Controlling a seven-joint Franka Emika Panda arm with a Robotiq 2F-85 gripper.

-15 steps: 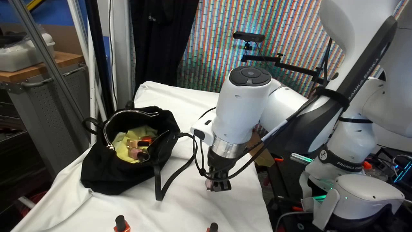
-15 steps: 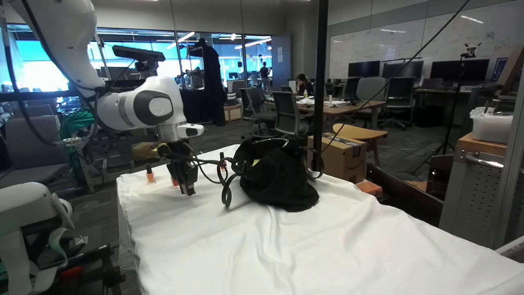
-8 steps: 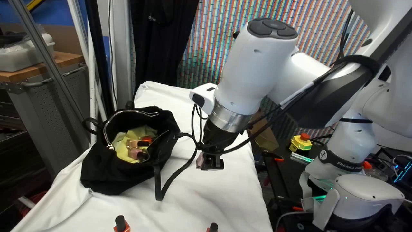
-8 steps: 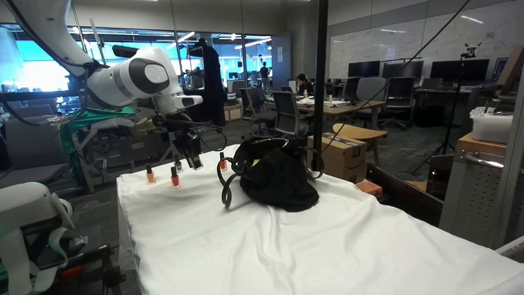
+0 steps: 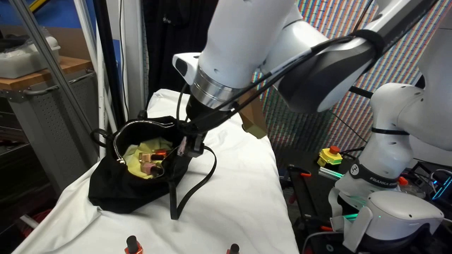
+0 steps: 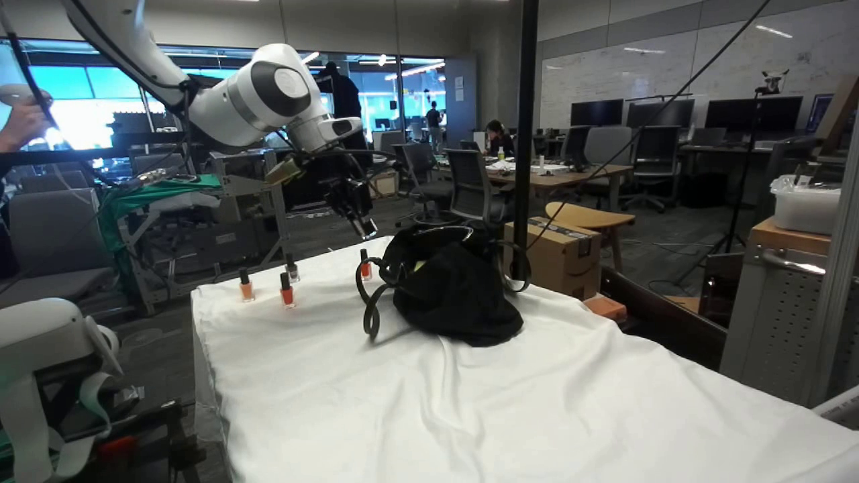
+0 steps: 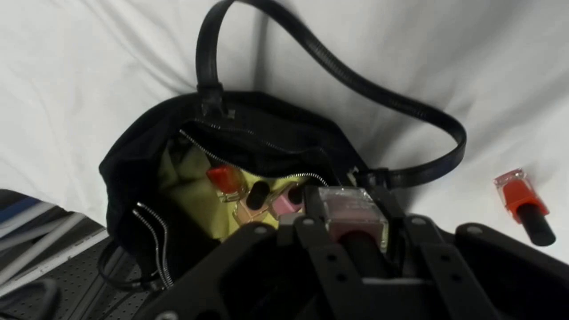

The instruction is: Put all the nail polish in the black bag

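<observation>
White cloth [image 6: 570, 402], pink nail polish [image 7: 355, 213] clamped in pincer [image 7: 350, 209], black bag [image 5: 132, 192] near

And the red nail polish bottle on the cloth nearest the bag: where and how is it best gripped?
Probably by the black cap, coming straight down: the red nail polish bottle stands upright, cap on top and slimmer than the glass body. First the gripper must release the pink nail polish bottle it holds.

White cloth [image 6: 537, 409] wrinkled, spread wide. Cardboard box [image 6: 565, 265] partly behind black pole [image 6: 526, 134]. Plastic bin [image 6: 805, 210] on wood-topped gray cart [image 6: 778, 322]. Monitors [image 6: 755, 118] below whiteboard [image 6: 671, 74].
</observation>
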